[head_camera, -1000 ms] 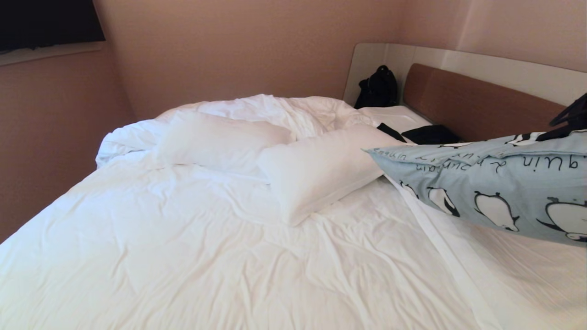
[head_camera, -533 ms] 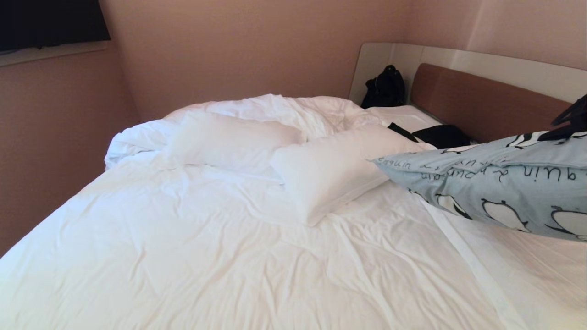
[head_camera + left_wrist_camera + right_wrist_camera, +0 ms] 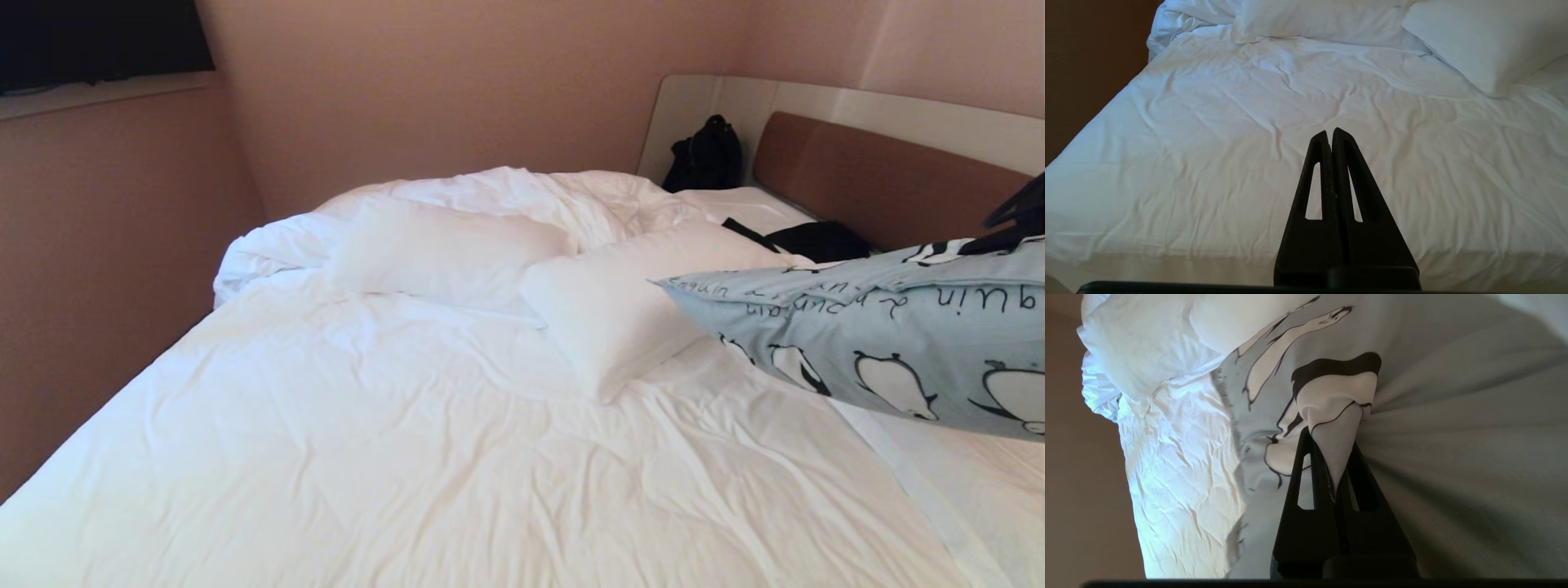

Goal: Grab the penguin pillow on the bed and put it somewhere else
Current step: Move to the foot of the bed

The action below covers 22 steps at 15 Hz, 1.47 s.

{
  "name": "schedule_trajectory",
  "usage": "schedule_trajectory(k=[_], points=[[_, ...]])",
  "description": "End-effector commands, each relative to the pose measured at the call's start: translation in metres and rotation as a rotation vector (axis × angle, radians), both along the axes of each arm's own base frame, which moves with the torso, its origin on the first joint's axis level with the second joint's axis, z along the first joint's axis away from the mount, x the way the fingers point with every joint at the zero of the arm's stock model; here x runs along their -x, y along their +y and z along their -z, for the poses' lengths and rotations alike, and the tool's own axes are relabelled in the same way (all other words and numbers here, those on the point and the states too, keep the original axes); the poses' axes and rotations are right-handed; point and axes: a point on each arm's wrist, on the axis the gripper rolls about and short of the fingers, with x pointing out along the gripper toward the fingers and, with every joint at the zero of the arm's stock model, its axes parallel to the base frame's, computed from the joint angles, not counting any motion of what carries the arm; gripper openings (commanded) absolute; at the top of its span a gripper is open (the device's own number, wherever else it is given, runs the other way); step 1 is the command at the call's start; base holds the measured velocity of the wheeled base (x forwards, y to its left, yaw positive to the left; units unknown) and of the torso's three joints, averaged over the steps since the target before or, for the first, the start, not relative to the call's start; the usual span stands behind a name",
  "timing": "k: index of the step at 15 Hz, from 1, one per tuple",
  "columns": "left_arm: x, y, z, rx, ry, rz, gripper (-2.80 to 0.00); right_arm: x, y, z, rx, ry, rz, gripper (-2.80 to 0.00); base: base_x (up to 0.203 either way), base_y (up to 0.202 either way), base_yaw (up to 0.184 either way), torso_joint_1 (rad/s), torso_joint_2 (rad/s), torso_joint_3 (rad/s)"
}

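The whole bed [image 3: 424, 457] has slid rightward in the head view since a second ago: the robot is turning, carrying the penguin pillow [image 3: 890, 335] aloft at right, pinched in the right tool [image 3: 1336, 451]. Left tool [image 3: 1331, 136] closed, idle. Two... 2 white pillows [image 3: 457, 253] rest by pink walls [image 3: 457, 90].

white-sheeted bed [image 3: 424, 457], two white pillows [image 3: 445, 253], bunched duvet [image 3: 522, 192], black bag [image 3: 706, 155]

Right gripper [image 3: 1336, 451] clamped tight on fabric fold; left gripper [image 3: 1331, 134] w/ tips pressed together, idle.
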Motion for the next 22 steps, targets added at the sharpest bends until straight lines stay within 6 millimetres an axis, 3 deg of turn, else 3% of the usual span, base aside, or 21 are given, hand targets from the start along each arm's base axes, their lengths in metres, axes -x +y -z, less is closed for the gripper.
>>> schedule_trajectory(k=[1,22], points=[[0.0,0.0,-0.0001,0.0,-0.001,0.0,-2.8,0.0,0.0007,0.0006,-0.004,0.004,-0.005,-2.8,0.0,0.197,-0.002,-0.002,0.0,0.01],[0.0,0.0,-0.0001,0.003,-0.002,0.0,-2.8,0.001,0.0048,0.001,0.005,0.005,-0.022,-2.8,0.0,0.197,-0.001,0.003,0.0,0.002]])
